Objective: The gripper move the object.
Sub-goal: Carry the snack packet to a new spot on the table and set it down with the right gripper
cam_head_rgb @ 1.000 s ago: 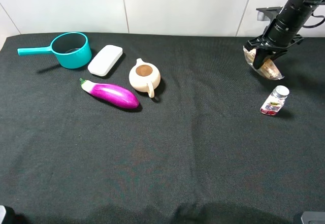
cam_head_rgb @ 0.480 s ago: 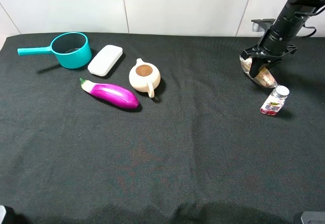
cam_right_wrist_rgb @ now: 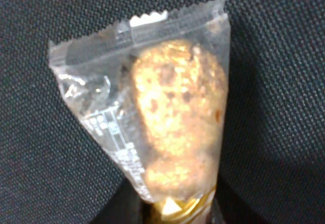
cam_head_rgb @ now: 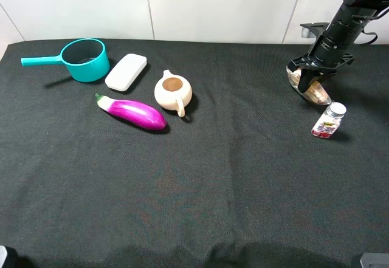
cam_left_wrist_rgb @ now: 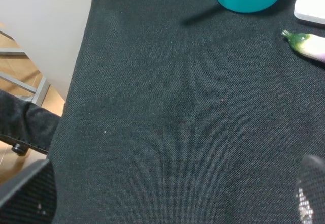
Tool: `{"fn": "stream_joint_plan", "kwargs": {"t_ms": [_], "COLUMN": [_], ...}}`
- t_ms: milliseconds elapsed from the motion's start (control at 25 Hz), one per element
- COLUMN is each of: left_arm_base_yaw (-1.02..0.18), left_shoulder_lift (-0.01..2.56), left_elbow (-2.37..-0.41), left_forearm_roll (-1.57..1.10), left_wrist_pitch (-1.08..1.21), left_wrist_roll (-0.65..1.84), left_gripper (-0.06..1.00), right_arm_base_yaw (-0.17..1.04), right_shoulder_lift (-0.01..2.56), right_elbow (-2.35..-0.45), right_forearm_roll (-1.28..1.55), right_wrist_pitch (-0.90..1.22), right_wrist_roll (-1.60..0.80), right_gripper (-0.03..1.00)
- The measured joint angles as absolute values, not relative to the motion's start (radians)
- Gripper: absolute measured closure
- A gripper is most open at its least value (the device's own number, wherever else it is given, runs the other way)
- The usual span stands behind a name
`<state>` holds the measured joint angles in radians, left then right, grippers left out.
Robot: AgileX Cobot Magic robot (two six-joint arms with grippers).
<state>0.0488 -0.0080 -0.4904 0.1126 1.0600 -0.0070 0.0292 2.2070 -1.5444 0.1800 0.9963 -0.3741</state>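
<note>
Snack pack (cam_head_rgb: 320,95) is pinched at one end by our right gripper (cam_head_rgb: 309,78), whose jaws are closed narrow on the wrapper, at the far right side of the black cloth (cam_head_rgb: 243,177). We fear the slippery film may slide out, or the hanging end may knock over the small bottle (cam_head_rgb: 329,121) just beside it.

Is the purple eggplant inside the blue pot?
No, the eggplant lies on the black cloth, apart from the teal pot.
</note>
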Motion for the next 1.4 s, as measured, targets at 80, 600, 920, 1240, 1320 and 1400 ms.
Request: {"fn": "stream_joint_plan", "kwargs": {"t_ms": [80,600,920,1240,1320,1400], "left_arm_base_yaw": [0.049,0.049,0.049,0.049,0.049,0.049], "left_shoulder_lift": [-0.008,-0.008,-0.008,-0.008,-0.008,-0.008], "left_elbow": [-0.490,-0.490,-0.490,-0.490,-0.490,-0.490], "left_forearm_roll": [0.113,0.113,0.113,0.113,0.113,0.113], "left_wrist_pitch": [1.060,1.060,1.060,1.060,1.060,1.060], "left_wrist_roll": [-0.007,-0.007,-0.007,-0.007,-0.007,-0.007], "left_gripper": [-0.05,-0.05,-0.05,-0.05,-0.05,-0.05], "right_arm_base_yaw": [0.029,0.029,0.029,0.029,0.029,0.029], "right_shoulder_lift": [2.207,2.219,2.220,2.220,2.220,2.220], "right_elbow": [-1.544,-1.544,-1.544,-1.544,-1.544,-1.544], "right_forearm_roll": [0.182,0.183,0.188,0.193,0.194,0.194], "right_wrist_pitch": [0.995,0.993,0.990,0.990,0.990,0.990], "right_wrist_roll": [-0.374,-0.375,-0.375,-0.375,-0.375,-0.375], "right_gripper": [0.83,0.83,0.83,0.83,0.83,0.83]}}
